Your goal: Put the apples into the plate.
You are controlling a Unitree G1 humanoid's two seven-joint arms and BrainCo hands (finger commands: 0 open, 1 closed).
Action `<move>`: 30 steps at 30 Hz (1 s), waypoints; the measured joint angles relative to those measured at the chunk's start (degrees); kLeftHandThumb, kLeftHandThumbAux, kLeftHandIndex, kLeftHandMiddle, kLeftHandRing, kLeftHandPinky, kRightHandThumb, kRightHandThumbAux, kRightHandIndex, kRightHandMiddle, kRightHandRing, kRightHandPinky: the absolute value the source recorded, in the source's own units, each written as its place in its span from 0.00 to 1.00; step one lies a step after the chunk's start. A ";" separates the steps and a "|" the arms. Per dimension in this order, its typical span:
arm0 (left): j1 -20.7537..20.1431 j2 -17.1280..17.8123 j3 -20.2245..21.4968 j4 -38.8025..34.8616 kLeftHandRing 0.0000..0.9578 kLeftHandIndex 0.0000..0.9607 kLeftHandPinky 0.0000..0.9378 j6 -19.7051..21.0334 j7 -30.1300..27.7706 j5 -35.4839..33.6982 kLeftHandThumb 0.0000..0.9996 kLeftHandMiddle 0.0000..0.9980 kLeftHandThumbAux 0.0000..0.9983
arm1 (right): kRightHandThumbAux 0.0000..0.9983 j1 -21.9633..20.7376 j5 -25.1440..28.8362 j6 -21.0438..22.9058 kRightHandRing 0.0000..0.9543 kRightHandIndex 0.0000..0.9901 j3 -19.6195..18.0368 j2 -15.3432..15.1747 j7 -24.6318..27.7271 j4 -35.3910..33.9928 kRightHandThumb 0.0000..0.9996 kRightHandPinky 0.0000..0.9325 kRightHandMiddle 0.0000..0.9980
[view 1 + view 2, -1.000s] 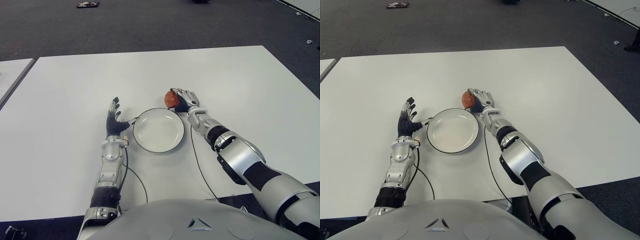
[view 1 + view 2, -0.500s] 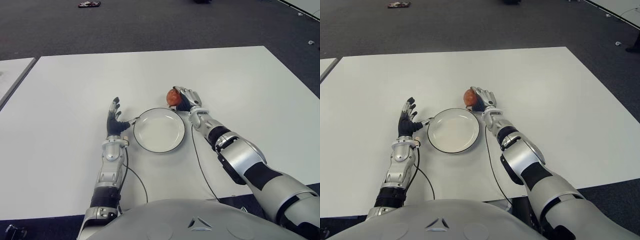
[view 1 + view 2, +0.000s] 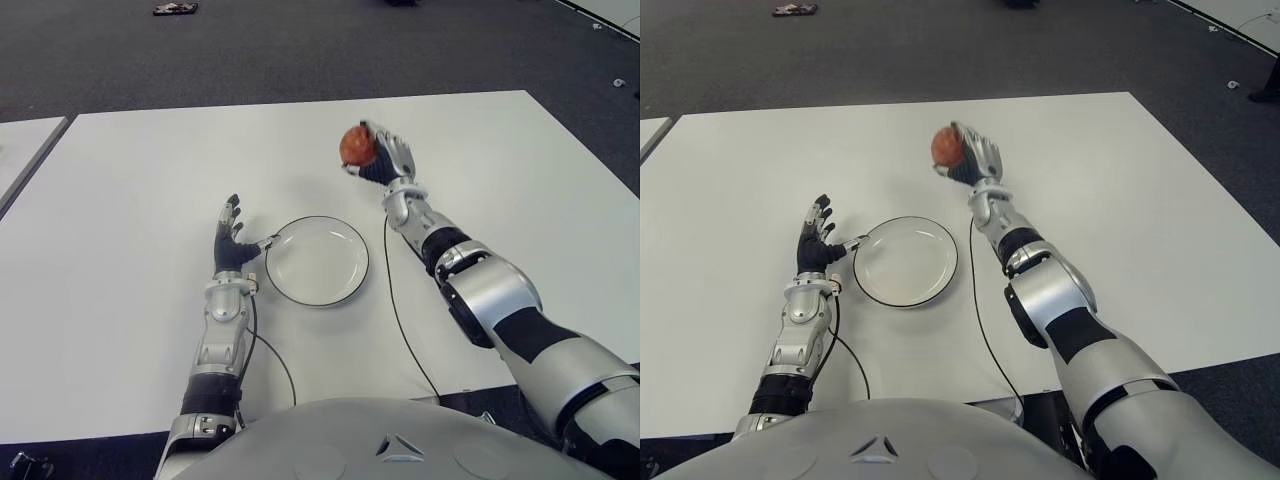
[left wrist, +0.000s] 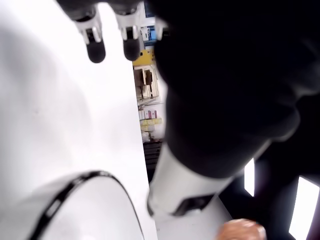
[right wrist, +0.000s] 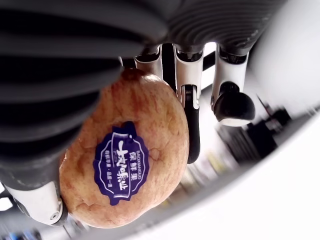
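1. Above the white desk [image 3: 120,200], beyond the plate [image 3: 317,260] and a little to its right, the right robot hand [image 3: 385,158] holds the apple [image 3: 356,146] in the air, its fingers [image 5: 187,105] curled round the fruit.
2. Open room: the desk is bare on all sides of the plate, with wide free surface toward the far edge and toward the right edge; dark carpet [image 3: 300,50] lies past the far edge.
3. Apple's pose: it is roundish with no clear long axis; the right wrist view shows its blue sticker [image 5: 120,165] facing the camera, between the fingers.
4. Plate: white with a dark rim, lying flat near the middle of the desk, with nothing in it.
5. The left robot hand [image 3: 232,240] shows just left of the plate, fingers spread and holding nothing, its thumb close to the rim.
6. A cable [image 3: 400,320] runs along the desk to the right of the plate.
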 measured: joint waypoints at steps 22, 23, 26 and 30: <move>0.02 -0.45 0.00 0.00 0.00 0.00 0.04 0.00 0.00 0.43 0.00 0.00 0.33 | 0.68 -0.86 -0.25 -12.72 0.89 0.40 0.27 -1.31 -7.97 -6.07 0.85 0.93 0.54; 0.02 -0.46 0.00 0.00 0.00 0.00 0.04 0.00 0.00 0.46 0.00 0.00 0.33 | 0.68 -0.83 -0.34 -13.19 0.89 0.40 0.35 -1.31 -8.22 -6.58 0.85 0.93 0.54; 0.03 -0.52 -0.01 -0.03 0.00 0.00 0.04 0.00 0.00 0.54 0.00 0.00 0.33 | 0.68 -0.42 -0.52 -15.17 0.90 0.40 0.61 -1.34 -9.03 -8.37 0.85 0.93 0.54; 0.03 -0.65 -0.01 -0.06 0.00 0.00 0.04 0.00 0.00 0.54 0.00 0.00 0.34 | 0.68 1.64 -1.16 -18.22 0.90 0.40 1.33 -1.54 -10.30 -12.16 0.86 0.93 0.54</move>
